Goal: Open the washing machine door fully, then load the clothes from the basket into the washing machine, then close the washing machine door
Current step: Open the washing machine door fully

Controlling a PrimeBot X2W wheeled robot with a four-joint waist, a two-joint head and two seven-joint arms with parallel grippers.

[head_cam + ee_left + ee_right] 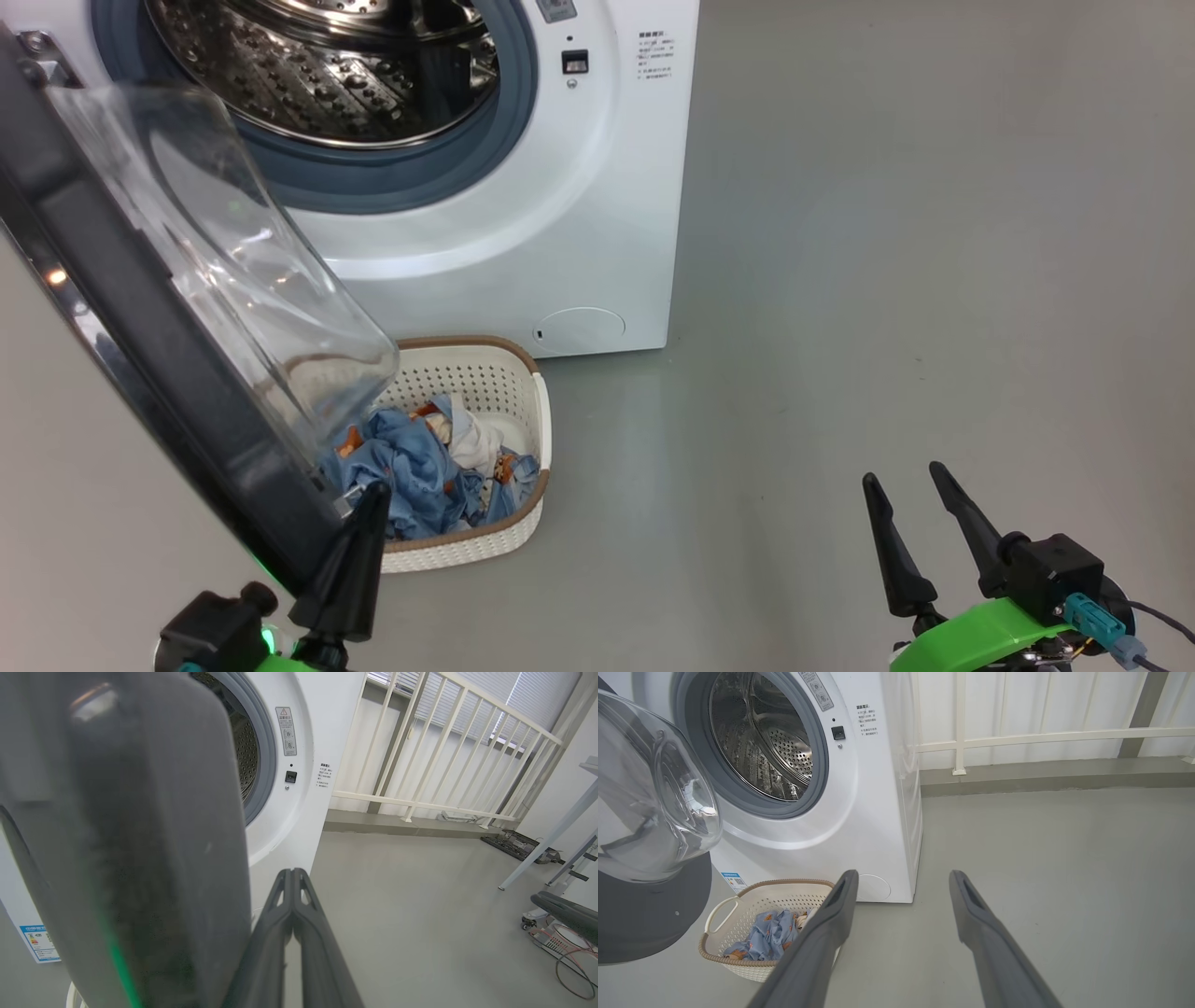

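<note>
The white washing machine (579,187) stands with its steel drum (327,65) exposed. Its door (121,308) hangs open to the left, black rim and bulging clear glass (252,280) leaning over the basket (476,373). Blue printed clothes (411,467) with a white piece lie in the cream basket (738,905) on the floor before the machine. My left gripper (373,490) is shut, its tips right beside the door's lower rim, which looms dark in the left wrist view (140,835). My right gripper (906,481) stands open and empty over bare floor to the right.
Grey floor (887,280) spreads wide to the right of the machine. A white railing (444,756) runs behind it. Table legs (551,835), cables and a dark finger of my right gripper sit far right in the left wrist view.
</note>
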